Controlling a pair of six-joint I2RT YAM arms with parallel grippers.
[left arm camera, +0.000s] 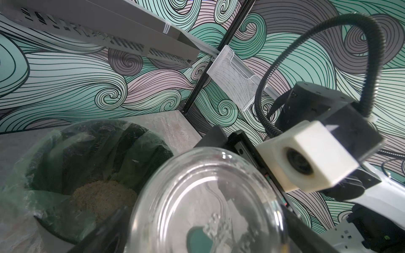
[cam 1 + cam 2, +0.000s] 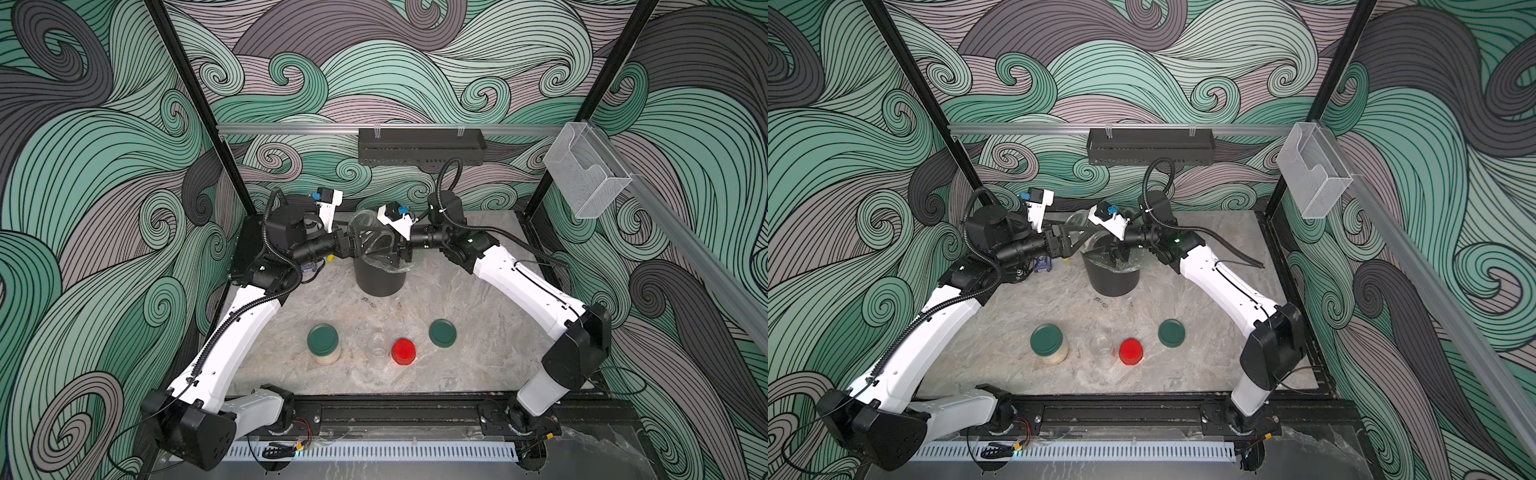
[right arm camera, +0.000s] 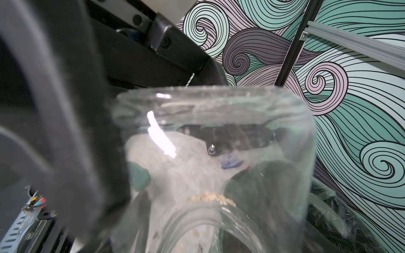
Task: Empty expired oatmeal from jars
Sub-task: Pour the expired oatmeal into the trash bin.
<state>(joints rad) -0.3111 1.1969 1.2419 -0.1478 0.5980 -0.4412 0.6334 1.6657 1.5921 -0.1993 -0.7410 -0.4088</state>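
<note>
A wide clear jar [image 1: 208, 197] lies tilted over the black bin [image 2: 378, 284], its base turned toward my left wrist camera. My right gripper [image 2: 397, 253] is shut on this jar [image 3: 219, 153] near the neck, where a few flakes of oatmeal [image 3: 212, 198] cling. My left gripper [image 2: 370, 245] is open, its fingers [image 1: 304, 232] standing either side of the jar's base. A heap of oatmeal [image 1: 103, 197] lies in the lined bin. At the table's front stand a green-lidded jar [image 2: 323, 338] holding oatmeal and a small empty jar [image 2: 378, 351].
A red lid [image 2: 403, 351] sits beside the small jar and a loose green lid [image 2: 442, 332] lies to its right. A small blue item [image 2: 309, 268] lies under the left arm. A black shelf [image 2: 419, 145] hangs on the back wall.
</note>
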